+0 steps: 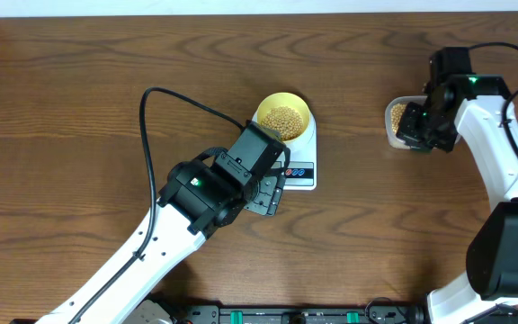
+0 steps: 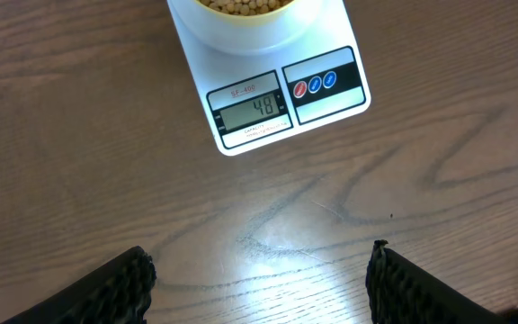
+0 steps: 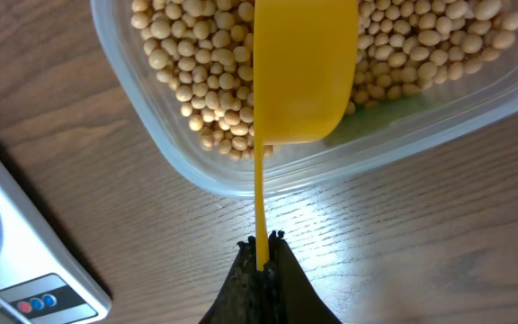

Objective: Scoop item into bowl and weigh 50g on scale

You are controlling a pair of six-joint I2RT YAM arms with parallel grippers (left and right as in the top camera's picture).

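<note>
The bowl (image 1: 306, 110) sits on the far part of the scale (image 1: 300, 171), around the middle of the desk (image 1: 106, 72), and holds a heap of beans (image 1: 283, 118). The scale's display (image 2: 252, 110) reads 48, with the red and blue buttons (image 2: 315, 84) to its right.

The left pincer (image 2: 259, 256) hangs on the near side of the scale with its jaws wide and nothing between them. Bare desk lies between the fingertips and the scale's display edge, so it touches neither scale nor bowl.

At the right of the desk stands a clear tub (image 3: 241, 180) with more beans in it. The right pincer (image 3: 261, 247) is clamped tight on the thin handle of a yellow scoop (image 3: 299, 72). The scoop's cup is over the tub's beans, on the far side of the pincer. Whether the cup carries any beans cannot be told.
</note>
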